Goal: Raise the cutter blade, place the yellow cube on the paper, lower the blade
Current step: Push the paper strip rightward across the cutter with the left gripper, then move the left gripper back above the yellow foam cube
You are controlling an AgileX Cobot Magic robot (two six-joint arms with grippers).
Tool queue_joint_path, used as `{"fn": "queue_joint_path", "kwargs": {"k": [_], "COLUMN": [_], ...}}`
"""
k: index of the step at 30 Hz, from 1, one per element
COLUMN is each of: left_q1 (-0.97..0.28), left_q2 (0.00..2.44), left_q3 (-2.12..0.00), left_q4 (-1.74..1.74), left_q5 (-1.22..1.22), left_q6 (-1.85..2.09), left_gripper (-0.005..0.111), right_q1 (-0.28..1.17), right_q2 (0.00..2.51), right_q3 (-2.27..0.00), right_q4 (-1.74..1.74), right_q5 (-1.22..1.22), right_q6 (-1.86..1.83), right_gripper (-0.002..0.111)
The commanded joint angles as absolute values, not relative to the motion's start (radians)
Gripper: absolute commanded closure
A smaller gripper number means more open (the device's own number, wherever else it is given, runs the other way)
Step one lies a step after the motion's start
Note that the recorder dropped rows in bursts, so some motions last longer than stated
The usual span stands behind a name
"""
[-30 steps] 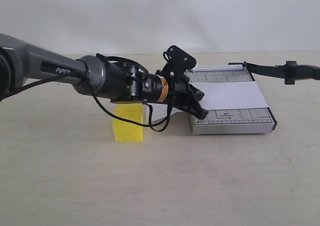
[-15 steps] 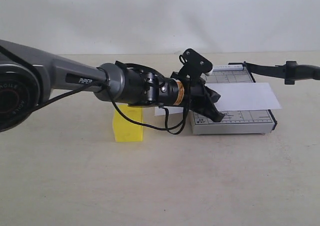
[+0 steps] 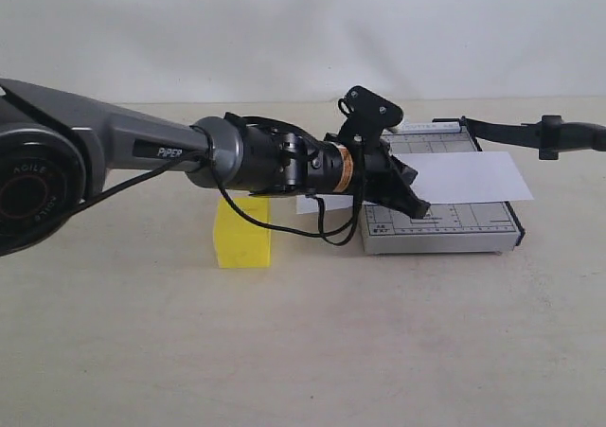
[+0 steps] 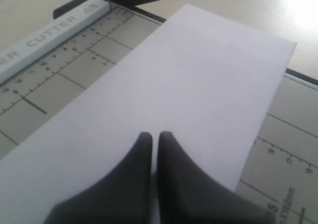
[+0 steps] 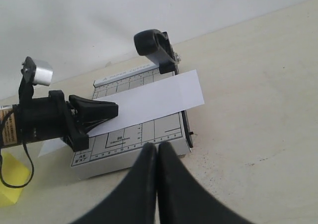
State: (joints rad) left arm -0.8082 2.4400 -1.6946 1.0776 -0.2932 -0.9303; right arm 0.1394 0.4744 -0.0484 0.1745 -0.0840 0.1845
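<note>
The cutter blade [image 3: 511,131] stands raised over the right side of the grey cutter base [image 3: 445,226], its thick handle [image 5: 151,41] up in the air. The white paper [image 3: 473,177] lies across the base and overhangs its right edge. My left gripper [image 3: 417,207] is shut, and its tips rest on the paper [image 4: 198,75] near the base's left end. The yellow cube [image 3: 243,238] sits on the table left of the base, partly behind my left arm. My right gripper [image 5: 157,145] is shut and holds nothing, hovering in front of the base [image 5: 129,134]; it is out of the exterior view.
My left arm [image 3: 246,154] stretches from the left edge over the cube to the base, with a black cable loop [image 3: 284,226] hanging under it. The beige table [image 3: 303,351] runs back to a white wall.
My left arm reached further right and the paper slid right with it, so it now overhangs the base's right edge. The raised blade and the cube have not moved.
</note>
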Motion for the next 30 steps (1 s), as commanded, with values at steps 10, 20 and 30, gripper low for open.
{"fn": "queue_joint_path", "kwargs": {"k": [10,20,30], "left_q1": [-0.814,-0.814,-0.814], "left_q2": [2.219,1.867,1.657], "left_q3": [-1.665,-1.269,-0.979], "left_q4": [1.264,1.218,1.064], "left_q5": [-0.158,0.242,0.426], "left_q6": [-1.26,-1.342,-1.328], "left_gripper": [0.045,0.045,0.045], "right_q1": [0.139,0.139,0.139], "right_q2": [0.472,0.472,0.472], "right_q3": [-0.047,-0.047,-0.047], "right_q4": [0.173,0.188,0.188], "right_q5": [-0.094,-0.098,-0.108], "right_q6": [0.181,0.181,0.181], "right_gripper": [0.109,0.109,0.109]}}
